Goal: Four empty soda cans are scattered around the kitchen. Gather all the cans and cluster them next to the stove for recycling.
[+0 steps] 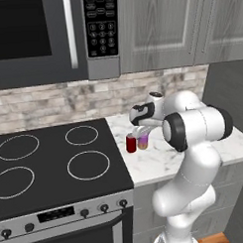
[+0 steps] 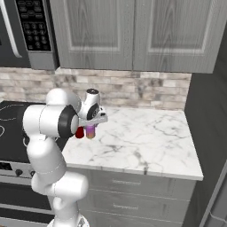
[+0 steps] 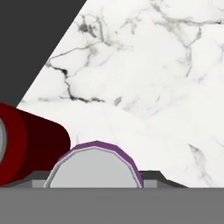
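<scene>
While the gripper (image 1: 143, 134) hangs over the marble counter (image 1: 159, 162) just right of the stove (image 1: 55, 165), the pink-purple can (image 1: 143, 142) stands upright directly beneath it, between the fingers. In the hand view that can's (image 3: 94, 168) silver top sits between the two dark fingertips (image 3: 154, 176), one showing at each side of its rim, but whether they press on the can or stand free of it cannot be told. The red can (image 1: 131, 143) stands upright on the counter just beside the fingers, on the side toward the stove, close to the pink-purple can and near the edge of the black cooktop. From the right base view the gripper (image 2: 91, 125) points down with the pink-purple can (image 2: 90, 131) under it and the red can (image 2: 80, 132) partly hidden behind the arm. In the hand view the red can (image 3: 33, 144) lies to the left of the fingers, with bare marble (image 3: 144, 78) beyond them.
</scene>
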Robot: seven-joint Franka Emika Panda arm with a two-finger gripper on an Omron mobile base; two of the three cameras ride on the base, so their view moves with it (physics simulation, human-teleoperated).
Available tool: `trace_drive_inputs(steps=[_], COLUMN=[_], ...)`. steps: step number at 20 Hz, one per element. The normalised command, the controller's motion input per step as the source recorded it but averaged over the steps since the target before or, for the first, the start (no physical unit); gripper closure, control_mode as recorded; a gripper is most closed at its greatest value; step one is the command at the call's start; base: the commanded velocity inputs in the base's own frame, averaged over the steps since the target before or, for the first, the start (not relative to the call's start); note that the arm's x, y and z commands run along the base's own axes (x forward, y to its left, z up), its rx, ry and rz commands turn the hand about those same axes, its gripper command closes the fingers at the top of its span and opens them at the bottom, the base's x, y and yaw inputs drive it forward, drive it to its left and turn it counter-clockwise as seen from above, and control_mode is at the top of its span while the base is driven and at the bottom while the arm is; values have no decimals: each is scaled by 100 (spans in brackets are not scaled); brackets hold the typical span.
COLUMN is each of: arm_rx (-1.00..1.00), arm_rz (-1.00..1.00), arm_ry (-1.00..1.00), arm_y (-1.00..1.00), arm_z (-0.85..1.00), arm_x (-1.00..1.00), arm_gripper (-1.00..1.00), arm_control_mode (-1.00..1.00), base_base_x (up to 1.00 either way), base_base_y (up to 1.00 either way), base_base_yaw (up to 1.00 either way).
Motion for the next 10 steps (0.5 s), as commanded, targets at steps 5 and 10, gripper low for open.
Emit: trace_drive_inputs(steps=[5,10], arm_rx=[0,0], arm_rz=[0,0], arm_ry=[0,-6], arm_y=[1,0], arm_z=[-4,5], arm_x=[-1,-13], arm_gripper=[-100,-100], arm_control_mode=[-100,-100], base_base_x=[0,0], base_base_y=[0,0], base_base_yaw=[0,0])
